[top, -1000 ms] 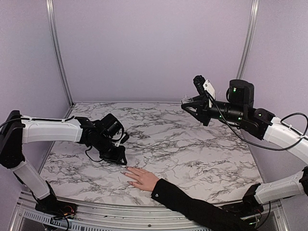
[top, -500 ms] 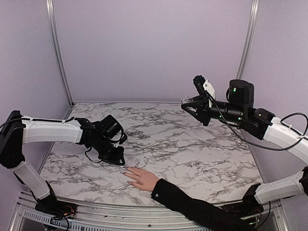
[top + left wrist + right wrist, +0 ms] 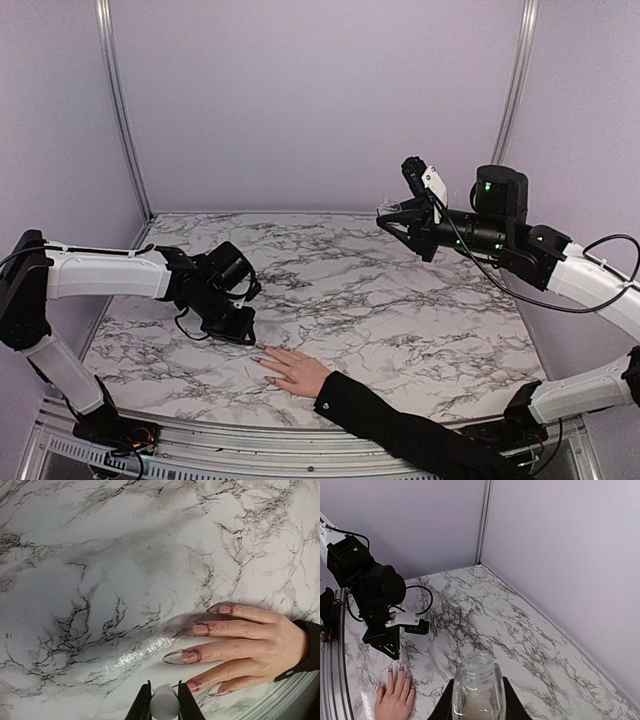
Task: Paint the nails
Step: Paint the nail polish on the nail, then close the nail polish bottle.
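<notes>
The left claw [image 3: 238,325] is clenched on a white cylindrical brush handle [image 3: 164,702] beside the long nails [image 3: 200,628] of the pale hand [image 3: 260,640] on the marbled surface [image 3: 100,555], and the right claw [image 3: 479,707] grips a clear glass bottle [image 3: 479,677] aloft, so any wobble could smear skin.

Lilac walls [image 3: 320,100], marbled tabletop [image 3: 400,330]

- Diffuse, even light from above; plain lilac walls [image 3: 320,100] bright, no hard shadows.
- Left wrist view: glare patch on the glossy white grey-veined marble tabletop [image 3: 127,661].
- Long pointed nails [image 3: 200,628] sharp; white cylindrical cap [image 3: 164,703] at the bottom edge blurred.
- Right wrist view: close clear glass bottle [image 3: 478,690] soft; background crisp.
</notes>
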Action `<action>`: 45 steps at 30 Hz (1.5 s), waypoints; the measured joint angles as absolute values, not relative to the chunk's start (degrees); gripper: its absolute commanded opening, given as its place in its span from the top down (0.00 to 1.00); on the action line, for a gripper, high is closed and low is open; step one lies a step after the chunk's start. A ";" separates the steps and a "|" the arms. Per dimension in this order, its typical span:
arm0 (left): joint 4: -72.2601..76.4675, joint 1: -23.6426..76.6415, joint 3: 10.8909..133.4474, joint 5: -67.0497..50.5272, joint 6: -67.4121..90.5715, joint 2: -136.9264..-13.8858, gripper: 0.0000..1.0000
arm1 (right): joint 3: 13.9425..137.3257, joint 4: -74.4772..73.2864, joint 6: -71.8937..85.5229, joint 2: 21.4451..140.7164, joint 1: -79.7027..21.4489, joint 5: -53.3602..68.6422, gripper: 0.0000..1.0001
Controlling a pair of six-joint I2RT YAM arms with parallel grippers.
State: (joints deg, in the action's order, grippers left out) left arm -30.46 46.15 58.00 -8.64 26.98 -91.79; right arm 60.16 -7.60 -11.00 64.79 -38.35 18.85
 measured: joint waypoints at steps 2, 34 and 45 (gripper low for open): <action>-30.81 45.76 58.00 -8.27 26.70 -91.50 1.00 | 60.16 -7.60 -11.00 64.79 -38.35 18.85 1.00; -39.16 44.18 111.79 -9.67 17.26 -88.62 1.00 | 60.18 -7.75 -15.53 64.27 -38.85 28.60 1.00; -37.32 53.58 118.45 -14.26 11.18 -94.72 1.00 | 61.43 -7.75 -15.68 66.98 -40.56 32.86 1.00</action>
State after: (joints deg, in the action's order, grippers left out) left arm -37.32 53.58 118.45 -14.26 11.18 -94.72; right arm 61.43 -7.75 -15.68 66.98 -40.56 32.86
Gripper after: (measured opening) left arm 0.142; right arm 0.198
